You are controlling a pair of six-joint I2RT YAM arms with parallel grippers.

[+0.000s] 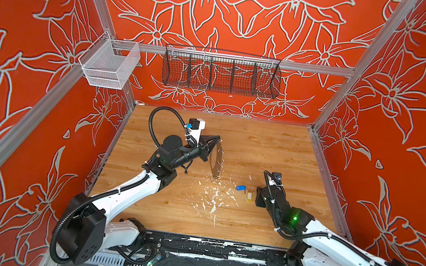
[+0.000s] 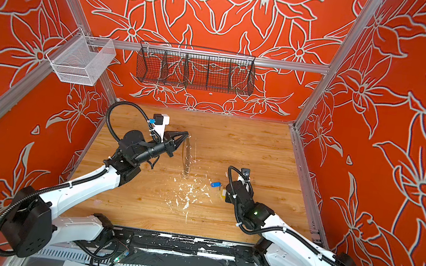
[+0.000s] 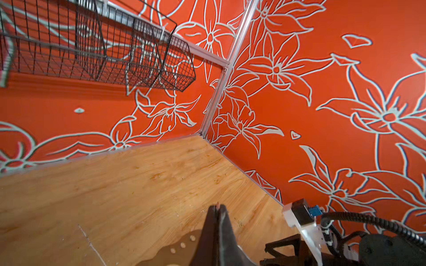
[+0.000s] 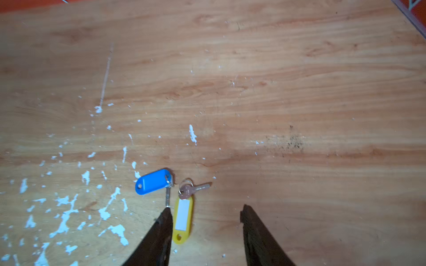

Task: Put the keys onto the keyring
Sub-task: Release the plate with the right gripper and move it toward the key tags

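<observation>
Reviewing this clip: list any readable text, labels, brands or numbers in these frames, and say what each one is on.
No readable text in any view.
Yellow tag: its white paper insert is blank.
Blue tag: plain, nothing printed on the visible side.
Keys: the one by the yellow tag is too small and blurred to show any stamp.
Keyring: no marking visible.
Arms and cameras: no legible brand marks.

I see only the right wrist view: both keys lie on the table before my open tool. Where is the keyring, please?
Observer: The left tool holds the keyring, to the left of the blue-tagged key and farther back.
Operator: Does it lie flat?
Observer: No, it hangs on edge, with its split rings low near the table.
Operator: Is the left tool closed on it?
Observer: Yes, shut on its rim; the left wrist view shows the fingers together.
</observation>
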